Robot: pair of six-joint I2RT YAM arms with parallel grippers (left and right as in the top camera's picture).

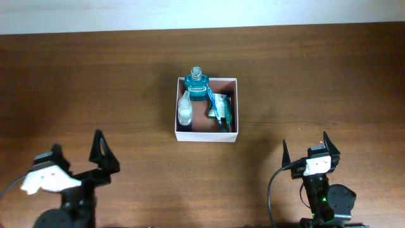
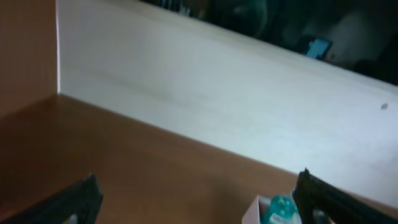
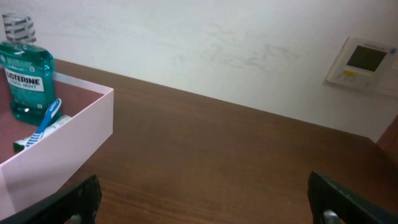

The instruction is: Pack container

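Observation:
The container (image 1: 205, 137), a square white-walled box with a reddish-brown inside, sits at the middle of the table. In it a teal mouthwash bottle (image 1: 197, 85) stands at the back, with a small pale bottle (image 1: 184, 111) at the left and a blue toothbrush (image 1: 214, 109) over a teal tube (image 1: 223, 106) at the right. My left gripper (image 1: 77, 155) is open near the front left, well clear of the box. My right gripper (image 1: 307, 151) is open at the front right. The right wrist view shows the container wall (image 3: 68, 146), mouthwash bottle (image 3: 25, 78) and toothbrush (image 3: 45, 121) far left of my gripper (image 3: 208, 202).
The brown wooden table (image 1: 95, 82) ends at a pale wall along the back (image 1: 202, 12). A white wall panel (image 3: 362, 63) shows in the right wrist view. In the left wrist view the container corner (image 2: 254, 211) and the teal bottle (image 2: 281, 210) peek in beside the right finger (image 2: 317, 196).

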